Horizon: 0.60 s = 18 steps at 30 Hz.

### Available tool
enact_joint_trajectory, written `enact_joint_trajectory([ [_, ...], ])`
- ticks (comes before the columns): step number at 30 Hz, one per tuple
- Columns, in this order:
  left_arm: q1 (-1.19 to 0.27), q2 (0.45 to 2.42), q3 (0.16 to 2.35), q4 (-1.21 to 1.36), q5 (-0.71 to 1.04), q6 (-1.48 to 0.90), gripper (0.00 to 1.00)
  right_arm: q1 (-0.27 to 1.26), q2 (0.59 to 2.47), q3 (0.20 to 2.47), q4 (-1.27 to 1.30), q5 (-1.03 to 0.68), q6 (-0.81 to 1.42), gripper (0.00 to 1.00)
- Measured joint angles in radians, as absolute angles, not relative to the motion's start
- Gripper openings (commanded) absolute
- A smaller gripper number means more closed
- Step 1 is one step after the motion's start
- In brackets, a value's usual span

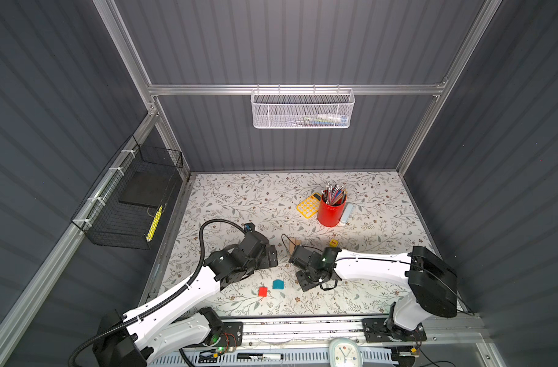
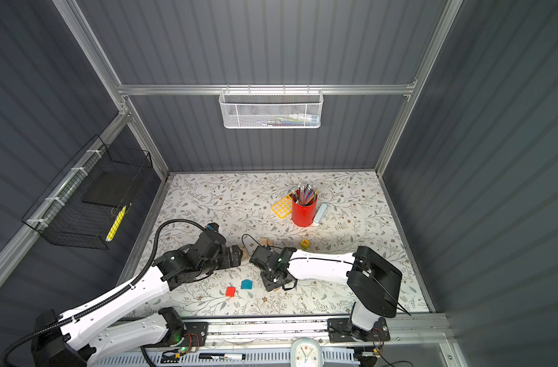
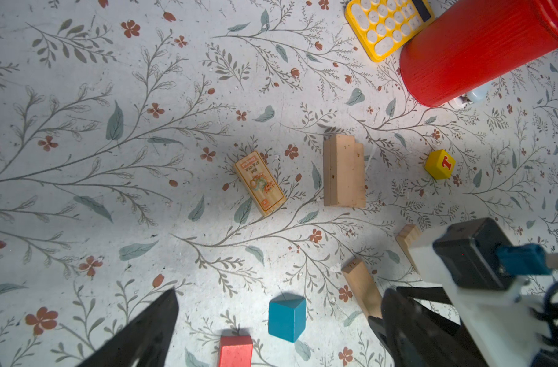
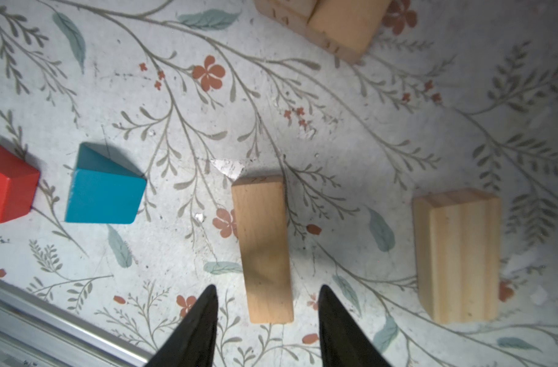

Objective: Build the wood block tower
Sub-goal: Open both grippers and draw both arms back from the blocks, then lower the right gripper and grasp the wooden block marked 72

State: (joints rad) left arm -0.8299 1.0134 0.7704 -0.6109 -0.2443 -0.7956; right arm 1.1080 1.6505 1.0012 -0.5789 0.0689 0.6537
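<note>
Right wrist view: the right gripper (image 4: pixel 266 287) has its two black fingers spread to either side of a short tan wooden plank (image 4: pixel 265 248). The plank lies flat on the floral-patterned table mat (image 4: pixel 335 143). A sliver of mat shows between each tip and the wood, so nothing is pinched. Near that plank, apart from it, sits a wider pale wooden piece with lengthwise ridges (image 4: pixel 458 254); I cannot tell whether it is one piece or several. A teal house-shaped wooden block (image 4: pixel 103 190) lies just beside a red wooden cube (image 4: pixel 9 184), not touching it.

Left wrist view: the left gripper (image 3: pixel 281 289) is spread wide above the mat and holds nothing. Also in that view are a tan plank with a printed picture face (image 3: pixel 260 187), a cluster of tan planks set side by side (image 3: pixel 344 171), and a yellow wooden cube with a red letter T (image 3: pixel 439 164).

In both top views, reading the mat as a dial, the wood blocks lie loose around the middle, not yet built into a tower. The plank cluster is at the centre and the yellow cube is at its 3 o'clock. The teal block and red cube lie toward 7 o'clock, the teal one at the red cube's 2 o'clock. A red cylindrical pencil cup (image 1: pixel 331 211) stands toward 1 o'clock, with a yellow calculator (image 1: pixel 308 206) just beside it at its 9 o'clock.
</note>
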Motion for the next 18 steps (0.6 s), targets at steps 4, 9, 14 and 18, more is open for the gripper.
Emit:
enact_joint_trajectory([
  [4,-0.830,1.013,0.765,-0.621,-0.248,-0.806,0.99,1.108,1.675,1.017,-0.576,0.072,0.650,0.44],
  [9,-0.830,1.013,0.763,-0.626,-0.255,-0.817,1.00,1.108,1.692,1.032,-0.575,0.073,0.646,0.40],
  [14,-0.830,1.013,0.754,-0.625,-0.260,-0.828,1.00,1.108,1.723,1.036,-0.574,0.076,0.643,0.39],
  [18,-0.830,1.015,0.750,-0.625,-0.260,-0.833,0.99,1.108,1.736,1.041,-0.575,0.079,0.642,0.35],
])
